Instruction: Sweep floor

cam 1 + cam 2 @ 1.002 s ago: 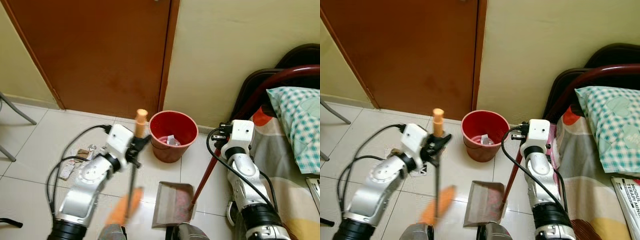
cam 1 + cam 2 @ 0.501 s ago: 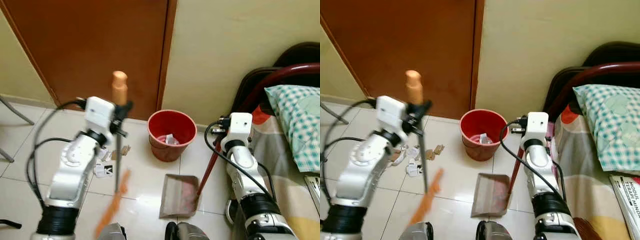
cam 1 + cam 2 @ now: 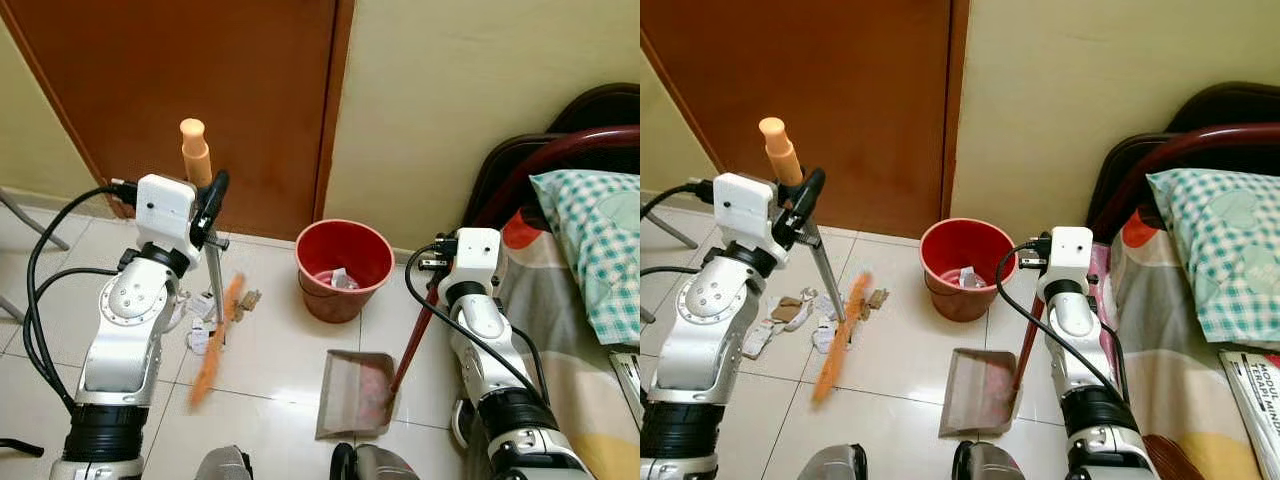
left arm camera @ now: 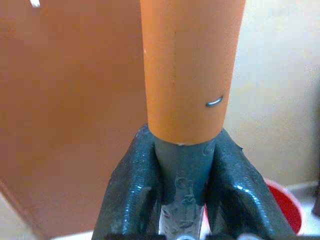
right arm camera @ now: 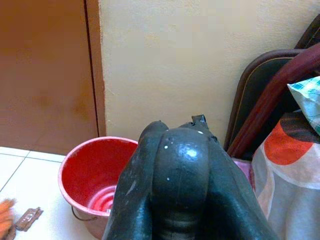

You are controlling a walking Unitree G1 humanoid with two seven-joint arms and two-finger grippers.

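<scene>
**Broom by the door, dustpan beside the bucket**

Left gripper (image 3: 213, 195) raised in front of the brown door (image 3: 200, 100). Its two black fingers (image 4: 135, 180) pinch the grey shaft of the broom (image 3: 213, 290) just under the orange handle cap; the wrist view shows the fingers pressed against both sides of the shaft. Broom tilted, cap up toward the door, orange bristle head (image 3: 837, 340) down on the tiled floor (image 3: 280, 350) and blurred.

Litter (image 3: 790, 312): scraps of paper and bits of brown card, scattered on the tiles just beside the bristles, on the robot's left of the bucket.

Red bucket (image 3: 345, 270) stands against the wall by the door frame, some paper inside it.

Right gripper (image 3: 432, 288) low, near the bed. Fingers closed around the red handle of the dustpan (image 3: 356, 392); in the wrist view they sit tight together. Handle slants down to the pan, which lies flat on the floor in front of the bucket, between the two arms. Reddish dust or smear inside the pan; cannot tell what it is.

Bed (image 3: 590, 330) at the robot's right, with dark red frame, checked pillow (image 3: 595, 240) and patterned sheet.
</scene>
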